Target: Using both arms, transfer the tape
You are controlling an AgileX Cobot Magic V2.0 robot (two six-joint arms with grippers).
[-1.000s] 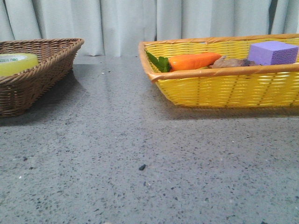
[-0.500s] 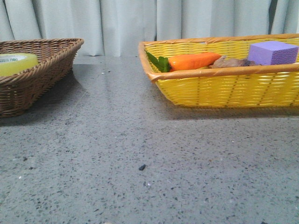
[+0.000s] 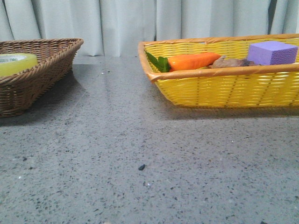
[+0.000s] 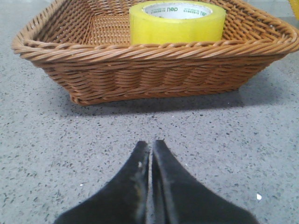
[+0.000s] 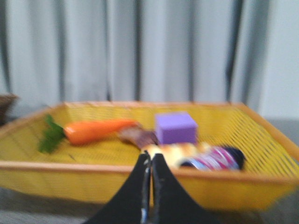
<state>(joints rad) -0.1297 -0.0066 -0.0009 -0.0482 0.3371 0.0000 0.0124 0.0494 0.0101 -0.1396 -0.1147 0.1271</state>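
Note:
The yellow tape roll lies flat in the brown wicker basket at the far left of the front view. It also shows in the left wrist view, its white core with green lettering facing up. My left gripper is shut and empty, low over the grey table a short way before the brown basket. My right gripper is shut and empty, in front of the yellow basket. Neither gripper shows in the front view.
The yellow basket at the right holds a toy carrot, a purple foam block and a brownish item. The right wrist view also shows a striped packet in it. Grey curtains hang behind. A dark speck lies on the table.

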